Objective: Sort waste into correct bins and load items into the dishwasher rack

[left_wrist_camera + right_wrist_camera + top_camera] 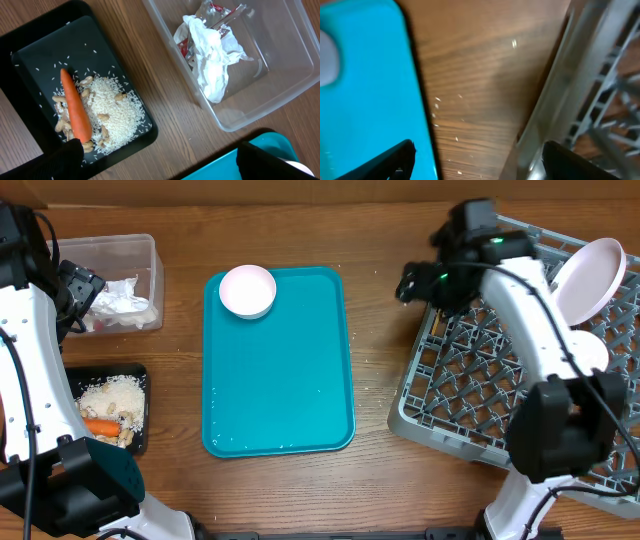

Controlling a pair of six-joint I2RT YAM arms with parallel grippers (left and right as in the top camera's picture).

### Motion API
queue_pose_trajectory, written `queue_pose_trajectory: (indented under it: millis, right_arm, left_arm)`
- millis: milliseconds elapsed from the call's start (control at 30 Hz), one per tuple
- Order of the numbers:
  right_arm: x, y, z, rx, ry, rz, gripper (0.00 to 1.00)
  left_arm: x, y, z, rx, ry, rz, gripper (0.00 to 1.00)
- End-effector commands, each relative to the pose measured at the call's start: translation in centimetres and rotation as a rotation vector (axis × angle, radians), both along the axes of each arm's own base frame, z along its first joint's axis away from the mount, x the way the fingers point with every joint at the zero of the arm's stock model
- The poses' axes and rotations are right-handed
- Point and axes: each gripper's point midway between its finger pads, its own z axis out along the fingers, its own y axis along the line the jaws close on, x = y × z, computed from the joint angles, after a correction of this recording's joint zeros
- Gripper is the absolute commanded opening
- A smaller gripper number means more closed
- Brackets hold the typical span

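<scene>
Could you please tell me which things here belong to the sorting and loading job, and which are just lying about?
Part of the job: white bowl, plate, dishwasher rack, napkins, wrapper, clear tub, carrot, crumbs, black tray, teal tray.

Just lying about: wooden table.

We've got a teal tray [280, 380] with a white bowl [247, 290], a grey grid rack [450, 370], an orange carrot [75, 105] on pale rice [115, 110] in the black tray [35, 65], white napkins [212, 65] in the clear tub [285, 85], and a brown woodgrain table [380, 250].
</scene>
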Motion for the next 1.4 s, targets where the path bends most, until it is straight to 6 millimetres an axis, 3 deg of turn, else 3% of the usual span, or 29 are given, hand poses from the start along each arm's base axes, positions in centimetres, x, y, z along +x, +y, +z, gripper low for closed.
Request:
queue_pose_trajectory:
  millis: [0, 467, 667, 833, 900, 1367]
  right_arm:
    - [-0.5, -2.0, -2.4, -0.176, 0.057, -0.136, 0.84]
    - [-0.6, -2.3, -2.1, -0.201, 0.055, -0.161, 0.82]
    - [-0.8, -2.2, -3.6, -0.203, 0.089, -0.156, 0.55]
    - [-1.3, -2.2, -5.1, -0.211, 0.128, -0.15, 0.51]
    - [-1.3, -2.2, -5.4, -0.213, 0.136, -0.149, 0.44]
    - [-3.2, -1.6, -5.5, -0.211, 0.181, 0.07, 0.26]
  left_arm:
    - [0.0, 0.1, 0.3, 0.018, 0.0, -0.009, 1.0]
    - [0.0, 0.1, 0.3, 0.018, 0.0, -0.009, 1.0]
    - [0.0, 0.1, 0.3, 0.018, 0.0, -0.009, 1.0]
    - [0.0, 0.1, 0.3, 0.018, 0.0, -0.009, 1.0]
    - [0.0, 0.1, 0.3, 0.018, 0.0, -0.009, 1.0]
    - [0.0, 0.1, 0.3, 0.018, 0.0, -0.009, 1.0]
